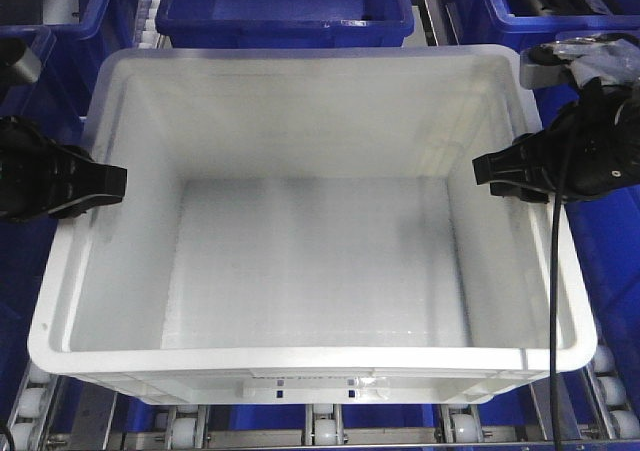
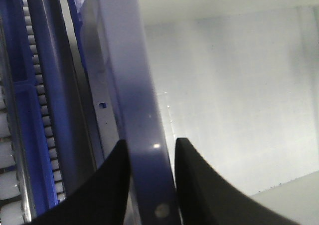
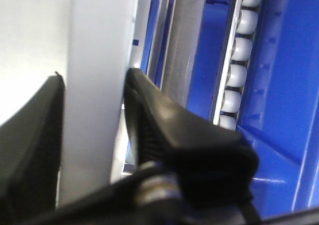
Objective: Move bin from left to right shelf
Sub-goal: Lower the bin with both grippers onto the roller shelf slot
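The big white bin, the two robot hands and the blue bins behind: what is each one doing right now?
White bin: empty, upright, held up above the rollers.
Left gripper: shut on the white bin's left rim.
Right gripper: shut on the white bin's right rim.
Blue bins: sitting behind, untouched.

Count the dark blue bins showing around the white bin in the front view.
At least 4: one behind the white bin at top centre, one top right, one along the right, one on the left. All are cropped, so more may be hidden.
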Robot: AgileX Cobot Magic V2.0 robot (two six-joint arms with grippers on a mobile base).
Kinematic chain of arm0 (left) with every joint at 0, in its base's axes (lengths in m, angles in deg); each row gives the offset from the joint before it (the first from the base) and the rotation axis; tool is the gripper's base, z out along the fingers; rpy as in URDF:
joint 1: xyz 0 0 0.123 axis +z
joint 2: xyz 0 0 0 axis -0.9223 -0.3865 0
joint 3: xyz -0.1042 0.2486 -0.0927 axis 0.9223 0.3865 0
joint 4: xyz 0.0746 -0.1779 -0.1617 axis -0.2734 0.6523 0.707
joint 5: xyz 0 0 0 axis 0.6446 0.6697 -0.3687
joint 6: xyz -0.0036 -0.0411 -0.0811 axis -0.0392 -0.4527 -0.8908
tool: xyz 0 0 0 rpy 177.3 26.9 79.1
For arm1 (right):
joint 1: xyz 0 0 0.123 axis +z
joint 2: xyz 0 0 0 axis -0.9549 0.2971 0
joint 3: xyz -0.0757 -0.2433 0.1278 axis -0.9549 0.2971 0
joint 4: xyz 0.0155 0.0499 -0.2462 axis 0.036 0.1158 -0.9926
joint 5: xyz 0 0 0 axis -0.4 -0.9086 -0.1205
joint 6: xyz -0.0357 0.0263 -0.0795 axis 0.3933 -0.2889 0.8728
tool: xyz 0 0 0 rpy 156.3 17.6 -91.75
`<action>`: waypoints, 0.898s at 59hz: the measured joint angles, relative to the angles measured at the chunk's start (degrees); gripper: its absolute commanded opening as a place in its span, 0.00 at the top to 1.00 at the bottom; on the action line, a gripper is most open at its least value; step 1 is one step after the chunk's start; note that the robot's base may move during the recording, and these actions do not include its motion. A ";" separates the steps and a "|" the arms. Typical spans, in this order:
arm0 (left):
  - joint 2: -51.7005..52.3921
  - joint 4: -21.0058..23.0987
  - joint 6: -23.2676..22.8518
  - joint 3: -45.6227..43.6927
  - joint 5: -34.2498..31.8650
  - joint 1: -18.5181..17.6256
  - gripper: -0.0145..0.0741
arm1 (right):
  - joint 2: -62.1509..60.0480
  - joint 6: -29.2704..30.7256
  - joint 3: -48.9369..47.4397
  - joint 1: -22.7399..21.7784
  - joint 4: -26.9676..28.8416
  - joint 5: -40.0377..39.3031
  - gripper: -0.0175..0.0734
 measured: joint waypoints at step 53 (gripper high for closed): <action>-1.28 0.86 0.39 0.00 -2.11 0.00 0.81 | 0.64 0.32 0.00 -0.11 -1.35 -1.24 0.77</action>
